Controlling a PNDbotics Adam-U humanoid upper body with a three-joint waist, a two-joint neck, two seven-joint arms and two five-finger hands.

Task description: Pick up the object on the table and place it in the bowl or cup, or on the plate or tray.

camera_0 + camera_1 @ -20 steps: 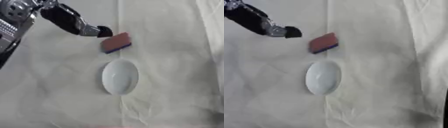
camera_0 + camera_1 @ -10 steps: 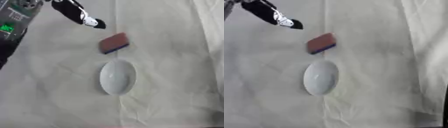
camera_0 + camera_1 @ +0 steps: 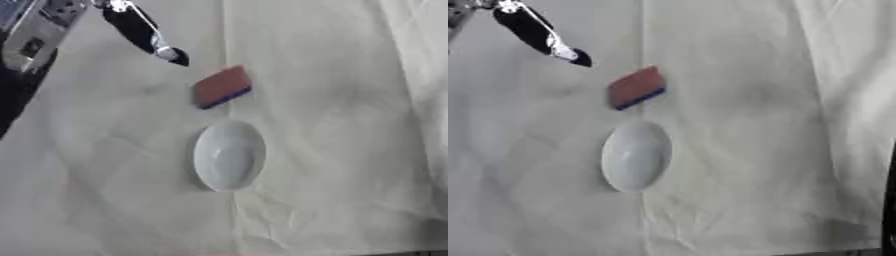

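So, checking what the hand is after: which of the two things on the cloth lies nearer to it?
The red-and-blue sponge, just beside the left hand; the white dish lies beyond it.

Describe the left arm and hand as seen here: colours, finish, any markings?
The left hand shows as slim black fingers with a pale silver segment near a dark tip. Above it, at the view's upper left, the forearm has a grey-silver housing with small dark details over black. No cables or readable markings visible.
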